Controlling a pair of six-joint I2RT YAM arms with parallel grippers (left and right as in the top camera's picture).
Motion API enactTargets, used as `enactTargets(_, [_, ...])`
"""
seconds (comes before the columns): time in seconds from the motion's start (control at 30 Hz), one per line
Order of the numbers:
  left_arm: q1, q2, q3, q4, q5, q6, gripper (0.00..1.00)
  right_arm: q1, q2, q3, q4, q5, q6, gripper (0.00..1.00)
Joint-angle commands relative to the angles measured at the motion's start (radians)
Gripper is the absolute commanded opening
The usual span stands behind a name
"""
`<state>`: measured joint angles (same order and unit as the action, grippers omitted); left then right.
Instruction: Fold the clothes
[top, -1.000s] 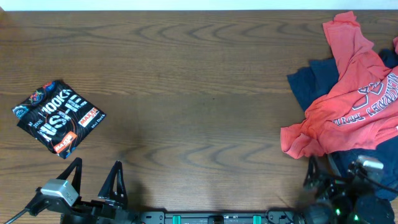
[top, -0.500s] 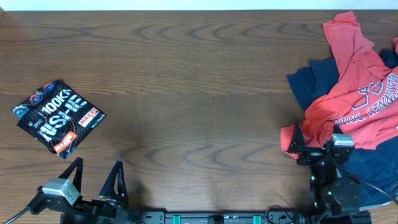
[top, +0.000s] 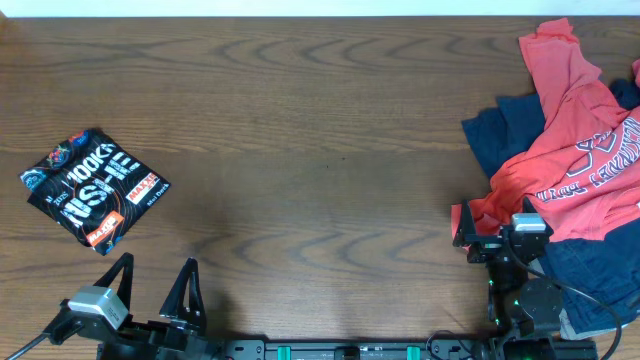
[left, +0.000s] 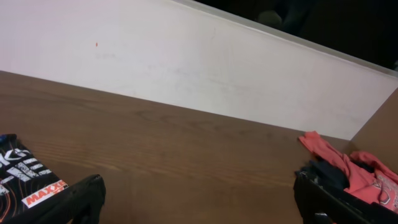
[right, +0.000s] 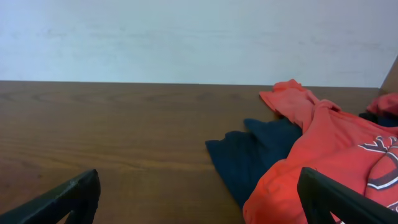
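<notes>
— Where are the clothes?
— The black jersey (top: 92, 187) lies folded in a small packet near the worktop's (top: 320, 120) left edge, toward the near-left corner. The red tee (top: 570, 150) is heaped loose along the right edge. It lies over a navy garment (top: 498, 135) that shows past its left side.
— And the left jaws?
— Spread wide and holding nothing, between the jersey and the near edge, apart from the jersey.
— The right jaws?
— Also spread wide, at the tee's near-left corner. The wrist view shows red cloth just beside one finger (right: 336, 199). Whether it touches, I can't tell.
</notes>
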<state>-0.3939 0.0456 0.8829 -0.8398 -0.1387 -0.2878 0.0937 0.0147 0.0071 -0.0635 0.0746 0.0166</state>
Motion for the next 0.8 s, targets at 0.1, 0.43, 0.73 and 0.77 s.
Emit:
enactTargets(0.1, [-0.003,-0.002,-0.002,0.003,-0.011,-0.002,0.98,-0.012,-0.002,-0.002,-0.005,-0.012,-0.018,0.99])
enactTargets(0.43, [-0.003,-0.002,-0.002,0.003,-0.011,-0.002,0.98,-0.012,-0.002,-0.002,-0.005,-0.012,-0.018,0.99])
enactTargets(0.73, [-0.002,-0.002,-0.002,-0.029,-0.014,0.021,0.98,-0.012,-0.002,-0.002,-0.005,-0.012,-0.018,0.99])
enactTargets(0.77, [0.0,-0.002,-0.002,-0.058,-0.013,0.029,0.98,-0.012,-0.002,-0.002,-0.005,-0.012,-0.018,0.99])
